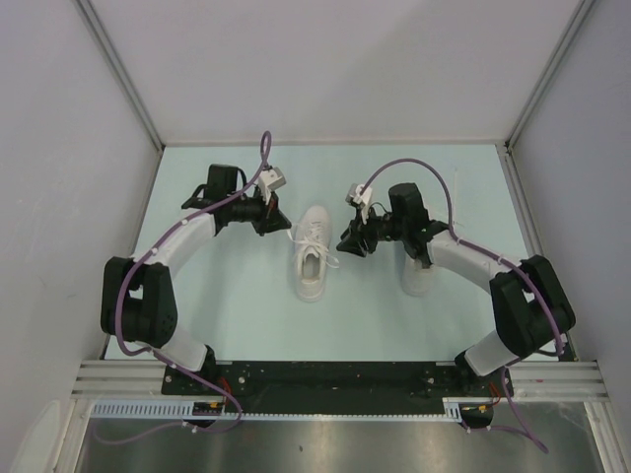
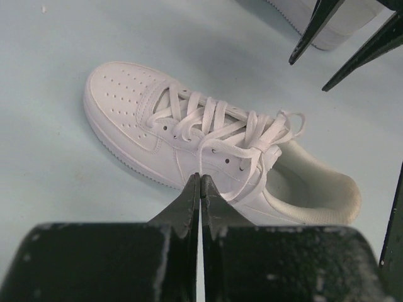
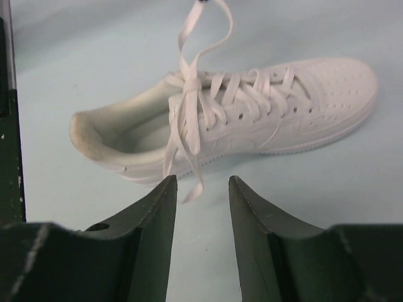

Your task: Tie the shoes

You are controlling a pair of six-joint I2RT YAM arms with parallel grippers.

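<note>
One white shoe (image 1: 312,256) lies in the middle of the table with its toe pointing away, and it fills the left wrist view (image 2: 157,126) and the right wrist view (image 3: 296,107). My left gripper (image 2: 200,179), at the shoe's left side (image 1: 285,225), is shut on a lace loop (image 3: 204,38) that rises slack from the knot. My right gripper (image 3: 201,182) is open to the right of the shoe (image 1: 346,241). A loose lace end (image 3: 192,189) dangles just past its fingertips, touching neither. The second shoe (image 1: 418,281) lies mostly hidden under my right arm.
The pale table (image 1: 237,315) is walled by white panels on three sides. My right gripper's fingers (image 2: 308,31) show in the left wrist view, in front of the second shoe's sole (image 2: 337,28). A metal rail (image 1: 128,374) runs along the near edge.
</note>
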